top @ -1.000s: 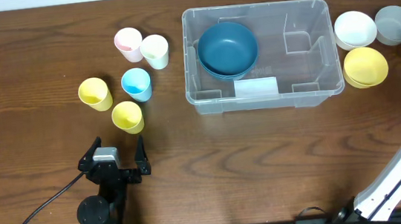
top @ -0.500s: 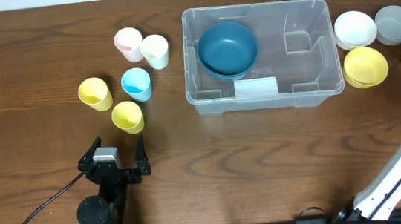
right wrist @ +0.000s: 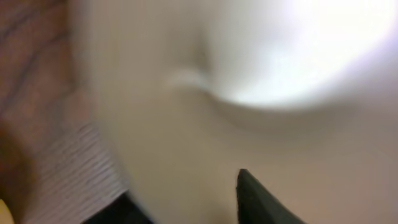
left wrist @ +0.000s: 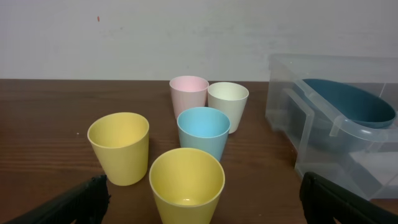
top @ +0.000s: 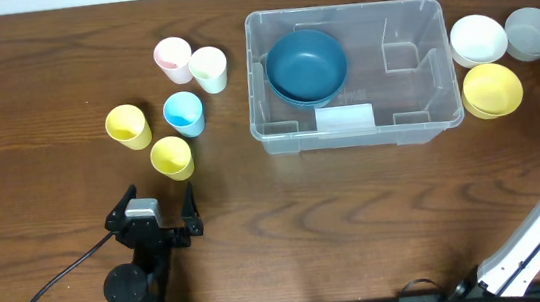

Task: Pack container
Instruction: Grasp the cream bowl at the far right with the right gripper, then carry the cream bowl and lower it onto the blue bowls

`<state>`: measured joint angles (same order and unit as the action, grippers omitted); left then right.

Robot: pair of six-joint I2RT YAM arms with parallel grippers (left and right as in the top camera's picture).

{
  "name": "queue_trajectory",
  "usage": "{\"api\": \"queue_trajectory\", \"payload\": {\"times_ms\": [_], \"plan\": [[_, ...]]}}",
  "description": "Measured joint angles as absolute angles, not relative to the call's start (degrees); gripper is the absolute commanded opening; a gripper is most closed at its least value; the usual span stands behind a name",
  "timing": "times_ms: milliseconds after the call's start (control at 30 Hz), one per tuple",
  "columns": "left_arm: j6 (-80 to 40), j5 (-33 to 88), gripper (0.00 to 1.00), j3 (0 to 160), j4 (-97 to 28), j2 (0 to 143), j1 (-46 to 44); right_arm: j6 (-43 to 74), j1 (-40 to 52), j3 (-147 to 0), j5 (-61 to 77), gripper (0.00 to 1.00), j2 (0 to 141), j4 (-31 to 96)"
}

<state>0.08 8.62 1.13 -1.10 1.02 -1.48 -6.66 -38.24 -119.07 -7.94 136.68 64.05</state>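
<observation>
Container (top: 374, 72) clear plastic, rect.; white label (top: 344, 118); blue bowl (top: 306, 65) inside

Colours were as follows: clear rectangular plastic container (top: 419, 133) with white label (top: 345, 118), dark blue round bowl (top: 306, 65), pink plastic cup (top: 173, 59), cream plastic cup (top: 209, 68), light blue plastic cup (top: 184, 113), two yellow plastic cups (top: 128, 126) (top: 171, 157), white round bowl (top: 477, 39), grey round bowl (top: 533, 31), yellow round bowl (top: 492, 88), brown wood-grained table (top: 41, 74).

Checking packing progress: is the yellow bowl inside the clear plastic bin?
No, only a dark blue round bowl sits in the clear rectangular plastic bin.
</observation>
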Motion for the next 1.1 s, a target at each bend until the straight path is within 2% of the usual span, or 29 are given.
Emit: {"api": "queue_trajectory", "payload": {"times_ms": [33, 100, 233, 333, 833, 1100], "plan": [[0.1, 8.6, 0.98, 1.1, -1.1, 1.0, -1.5, -6.5, -38.3, -119.1, -7.7, 0.37, 136.7, 64.4], [0.1, 8.6, 0.98, 1.1, -1.1, 1.0, -1.5, -6.2, -38.6, -119.1, -7.5, 0.3, 136.7, 65.0], [0.1, 8.6, 0.98, 1.1, -1.1, 1.0, -1.5, -5.3, -38.7, -119.1, -7.3, 0.07, 136.7, 65.7], [0.1, 8.6, 0.98, 1.1, -1.1, 1.0, -1.5, -3.6, -38.7, -119.1, -7.2, 0.01, 136.7, 66.5], [0.1, 8.6, 0.98, 1.1, -1.1, 1.0, -1.5, 2.3, -38.3, -122.4, -4.3, 0.01, 133.3, 67.8], [0.1, 8.6, 0.98, 1.1, -1.1, 1.0, -1.5, 10.8, -35.5, -136.3, 13.3, 0.01, 115.4, 63.4]]}}
